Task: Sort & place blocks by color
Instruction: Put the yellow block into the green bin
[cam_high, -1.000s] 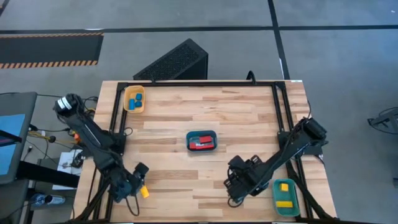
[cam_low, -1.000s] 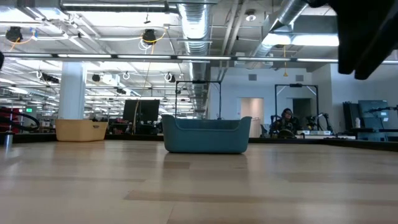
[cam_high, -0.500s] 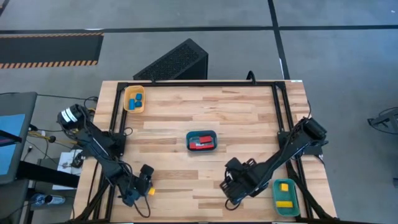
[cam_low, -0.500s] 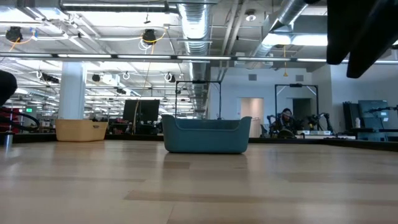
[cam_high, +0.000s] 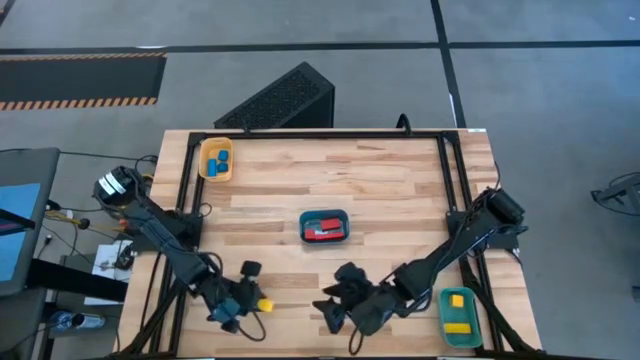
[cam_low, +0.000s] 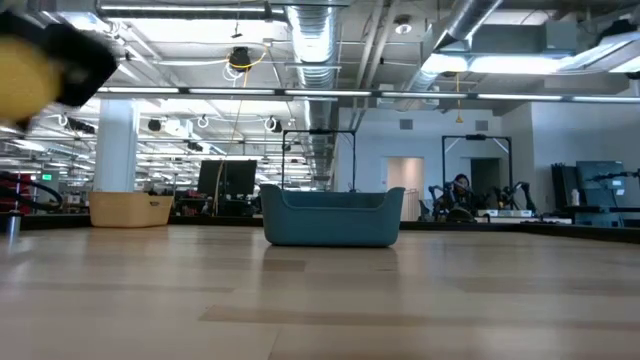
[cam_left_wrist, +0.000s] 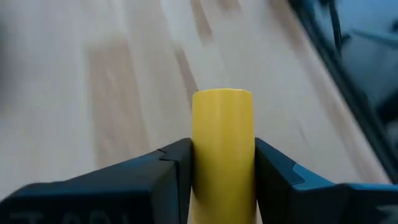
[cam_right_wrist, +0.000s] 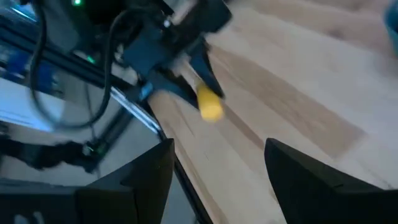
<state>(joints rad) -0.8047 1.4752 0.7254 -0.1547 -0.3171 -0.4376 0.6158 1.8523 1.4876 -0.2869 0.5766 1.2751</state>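
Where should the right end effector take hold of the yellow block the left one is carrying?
On the free tip of the yellow block, which sticks out past the left end effector, clamped across its lower length. The open right end effector faces that tip, so head-on seems best.

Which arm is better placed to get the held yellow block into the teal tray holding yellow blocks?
Right. The left gripper holds the yellow block, but the tray sits beside the right arm, whose open gripper faces the block.

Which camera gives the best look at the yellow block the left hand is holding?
The left wrist view: the yellow block stands large in mid-frame, clamped between the left hand's fingers. The high view shows a small speck, the right wrist view shows it far off, and the low view shows only a blur.
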